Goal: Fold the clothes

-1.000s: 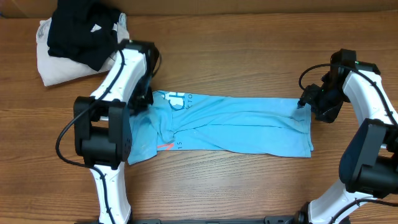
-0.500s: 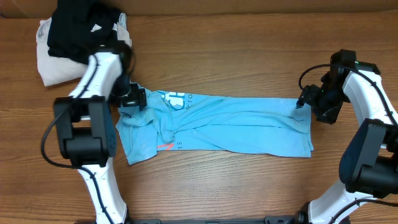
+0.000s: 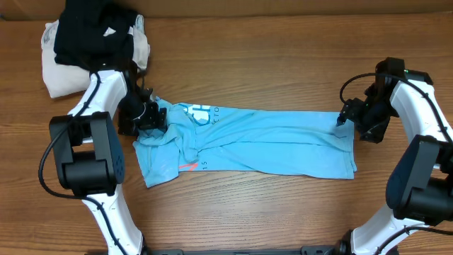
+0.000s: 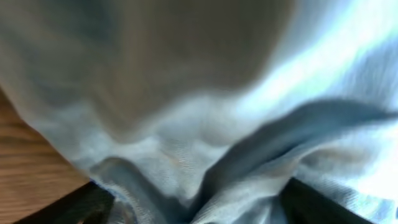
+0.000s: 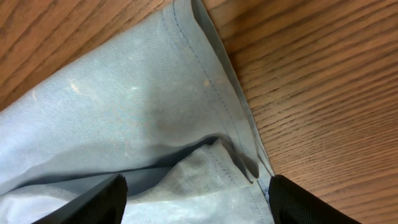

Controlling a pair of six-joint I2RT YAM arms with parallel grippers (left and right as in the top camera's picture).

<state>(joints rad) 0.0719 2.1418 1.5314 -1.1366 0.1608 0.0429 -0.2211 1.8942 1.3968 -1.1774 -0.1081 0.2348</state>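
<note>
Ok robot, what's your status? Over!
Left gripper open, cloth bunched in it. Right gripper open at right edge of T-shirt. Shirt stretched out long, crumpled at left. Black garment piled aside, nothing blocking.

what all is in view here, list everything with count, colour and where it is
T-shirt: 1, light sky-blue, lying as a long band across the middle of the table, small print near its left end
black garment: 1, black, far left corner, heaped on the cream one
cream garment: 1, off-white, far left corner, partly under the black one
table: 1, brown wood grain, under everything
left gripper: 1, black on a white arm, at the T-shirt's far left corner, jaws apart with bunched cloth between them
right gripper: 1, black on a white arm, at the T-shirt's far right corner, jaws apart over the hem
</note>
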